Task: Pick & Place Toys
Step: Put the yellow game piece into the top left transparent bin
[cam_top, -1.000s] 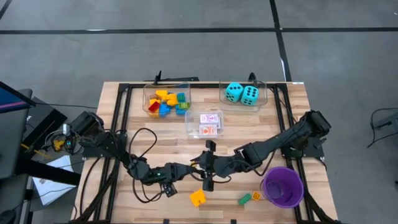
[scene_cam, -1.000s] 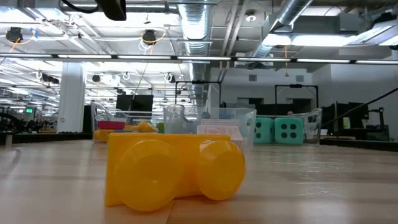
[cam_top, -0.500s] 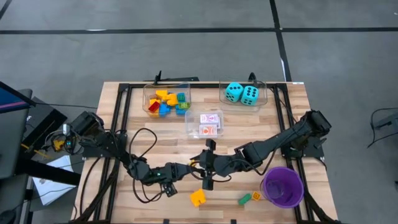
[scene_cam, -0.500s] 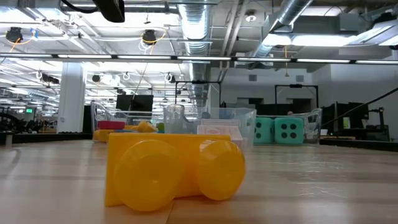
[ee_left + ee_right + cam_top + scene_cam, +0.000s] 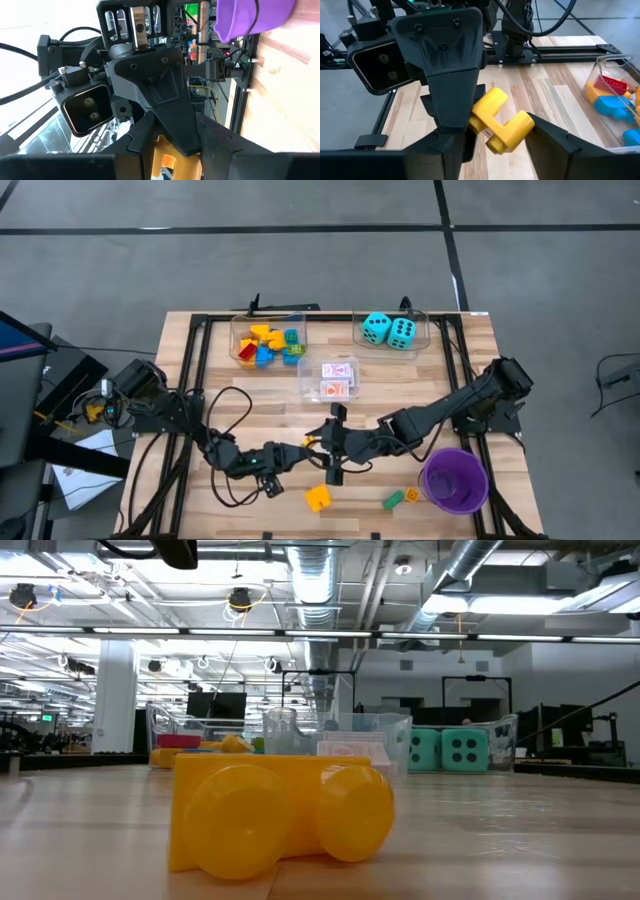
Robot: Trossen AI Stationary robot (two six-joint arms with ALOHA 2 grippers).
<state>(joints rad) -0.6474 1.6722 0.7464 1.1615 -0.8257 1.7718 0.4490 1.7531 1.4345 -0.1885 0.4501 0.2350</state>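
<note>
Both grippers meet nose to nose over the front-centre of the table [image 5: 180, 380]: left gripper [image 5: 308, 448], right gripper [image 5: 338, 448]. From above you can see only a bit of yellow between them, as the arms cover the rest.

The right wrist view shows a yellow brick [image 5: 500, 122] off the table. It sits between the right gripper's parted fingers and against the left gripper's finger. The left wrist view catches only a yellow sliver between its own fingers, cut off at the frame edge. I can't tell which jaws actually clamp it.

A second yellow brick [image 5: 280, 815] lies on the table and stands large in the low view. The dice [image 5: 390, 330] are in their bin. The green brick [image 5: 395, 501] is near the purple cup [image 5: 455, 480].
</note>
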